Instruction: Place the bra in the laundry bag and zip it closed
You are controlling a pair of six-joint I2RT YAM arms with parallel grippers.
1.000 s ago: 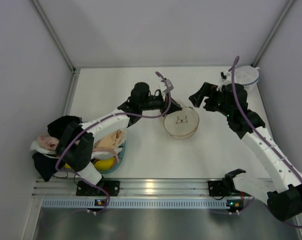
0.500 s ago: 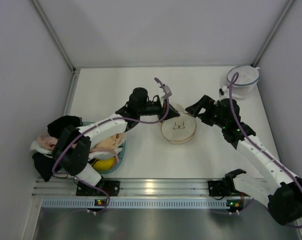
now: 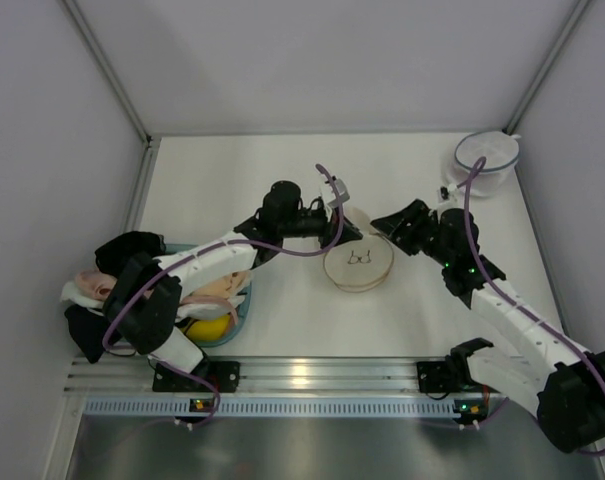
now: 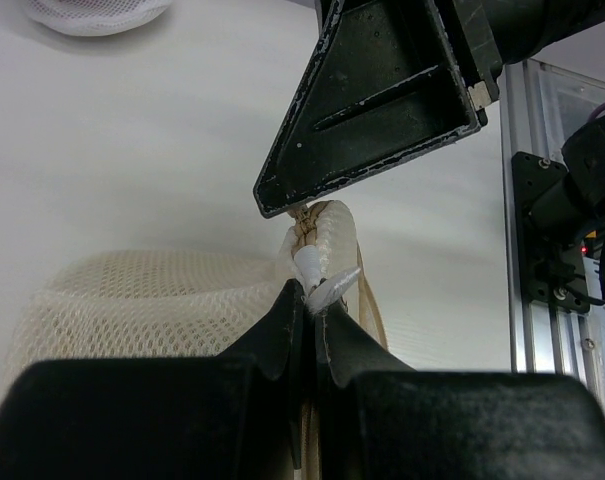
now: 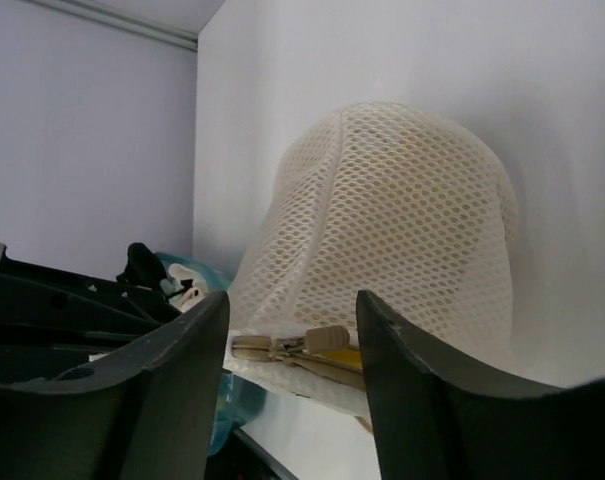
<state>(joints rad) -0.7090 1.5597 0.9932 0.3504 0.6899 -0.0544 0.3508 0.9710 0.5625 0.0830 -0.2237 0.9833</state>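
The laundry bag [image 3: 359, 262] is a round white mesh bag with a tan zip rim, lying mid-table. My left gripper [image 3: 346, 223] is at its far edge; in the left wrist view it [image 4: 312, 292] is shut on a small white tab [image 4: 327, 283] at the bag's rim. My right gripper [image 3: 380, 224] is open just right of that spot, its fingers either side of the tan zip pull [image 5: 327, 339]. A sliver of the yellow bra [image 5: 348, 357] shows in the zip gap; the rest of it is hidden inside the mesh [image 5: 402, 220].
A second round mesh bag with a blue rim [image 3: 487, 158] stands at the back right. A blue basket [image 3: 238, 316] at the front left holds peach and pink garments [image 3: 94, 284] and a yellow item [image 3: 210, 328]. Metal rail along the near edge.
My right gripper has come down and left from the back right to the bag's rim. The bag has shifted slightly nearer and left. The left gripper stays clamped on the rim.
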